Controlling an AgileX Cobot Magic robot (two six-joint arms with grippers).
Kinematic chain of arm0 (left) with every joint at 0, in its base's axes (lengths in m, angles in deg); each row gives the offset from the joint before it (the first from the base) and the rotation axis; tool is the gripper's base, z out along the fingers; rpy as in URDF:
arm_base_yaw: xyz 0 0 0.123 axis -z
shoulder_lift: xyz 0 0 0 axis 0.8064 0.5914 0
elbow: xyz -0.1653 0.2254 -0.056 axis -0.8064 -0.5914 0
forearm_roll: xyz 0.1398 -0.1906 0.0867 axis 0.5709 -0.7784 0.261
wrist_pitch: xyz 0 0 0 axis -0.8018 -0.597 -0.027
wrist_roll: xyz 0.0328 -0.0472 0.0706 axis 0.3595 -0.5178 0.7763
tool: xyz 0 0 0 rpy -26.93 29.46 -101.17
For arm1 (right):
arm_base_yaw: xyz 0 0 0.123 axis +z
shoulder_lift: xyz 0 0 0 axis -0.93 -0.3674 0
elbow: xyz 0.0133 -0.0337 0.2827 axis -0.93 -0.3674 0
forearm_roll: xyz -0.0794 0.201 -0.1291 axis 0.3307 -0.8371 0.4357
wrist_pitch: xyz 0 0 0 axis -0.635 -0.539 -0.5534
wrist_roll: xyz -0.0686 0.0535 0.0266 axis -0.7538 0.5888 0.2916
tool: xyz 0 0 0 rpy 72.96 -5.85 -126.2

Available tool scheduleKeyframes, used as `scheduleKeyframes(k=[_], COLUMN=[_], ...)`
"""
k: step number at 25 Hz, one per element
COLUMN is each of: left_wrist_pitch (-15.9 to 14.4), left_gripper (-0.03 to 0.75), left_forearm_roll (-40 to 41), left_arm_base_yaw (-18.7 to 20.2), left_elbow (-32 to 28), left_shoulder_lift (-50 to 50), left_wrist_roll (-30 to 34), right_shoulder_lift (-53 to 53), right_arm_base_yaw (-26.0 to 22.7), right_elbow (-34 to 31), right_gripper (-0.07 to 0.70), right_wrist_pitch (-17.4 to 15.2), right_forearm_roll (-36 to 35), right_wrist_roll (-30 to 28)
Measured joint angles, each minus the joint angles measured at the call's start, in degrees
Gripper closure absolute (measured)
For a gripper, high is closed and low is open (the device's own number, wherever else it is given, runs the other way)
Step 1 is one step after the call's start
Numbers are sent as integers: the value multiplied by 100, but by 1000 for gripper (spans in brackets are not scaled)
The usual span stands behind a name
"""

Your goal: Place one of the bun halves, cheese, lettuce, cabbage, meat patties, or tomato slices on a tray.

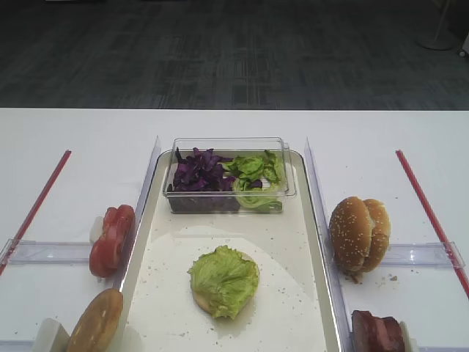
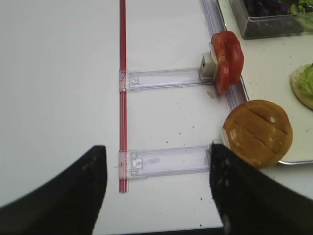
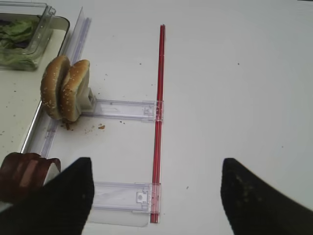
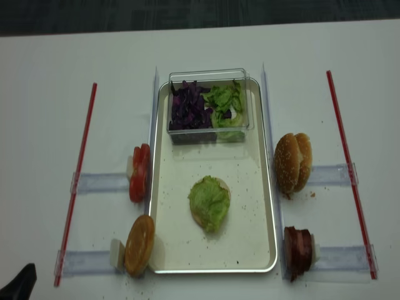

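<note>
The bench (image 1: 73, 139) is a plain white surface filling the lower two thirds of the high view; beyond its far edge, across the top of the frame, lies dark grey carpeted floor (image 1: 220, 51). The cream-white tray (image 1: 168, 293) sits at lower centre, speckled with crumbs. On its bare middle rests a bun half topped with a lettuce leaf (image 1: 225, 280). A clear plastic tub (image 1: 229, 144) stands at the tray's upper end, holding purple cabbage (image 1: 196, 172) on the left and more green leaves on the right. Two red strips (image 4: 78, 181) run along the bench at far left and far right, with clear plastic rails (image 4: 100, 182) reaching from them toward the tray. Tomato slices (image 1: 111, 239) stand on edge at the tray's left rim; a browned bun half (image 1: 95, 321) stands below them. At the right, two sesame bun halves (image 1: 359, 233) stand together on edge, with meat patties (image 1: 377, 331) at lower right. The right gripper (image 3: 154, 196) hangs over bare bench, jaws spread wide, grasping nothing. The left gripper (image 2: 156, 191) likewise hangs with jaws released, beside the browned bun half.
</note>
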Motion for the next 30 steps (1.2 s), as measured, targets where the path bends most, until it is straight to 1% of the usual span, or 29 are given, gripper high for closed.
scheduleKeyframes(k=[5,25,30], left_wrist_pitch=[0,0,0], left_gripper=[296,296,296], left_forearm_roll=[0,0,0], left_arm_base_yaw=[0,0,0], left_elbow=[0,0,0], left_shoulder_lift=[0,0,0], left_wrist_roll=[0,0,0], right_shoulder_lift=[293,306,315], right_arm_base_yaw=[0,55,148], right_elbow=[0,0,0], right_gripper=[71,71,71], right_wrist_pitch=[-25,-25,-25], right_forearm_roll=[0,78,78], right_wrist_roll=[0,143,166])
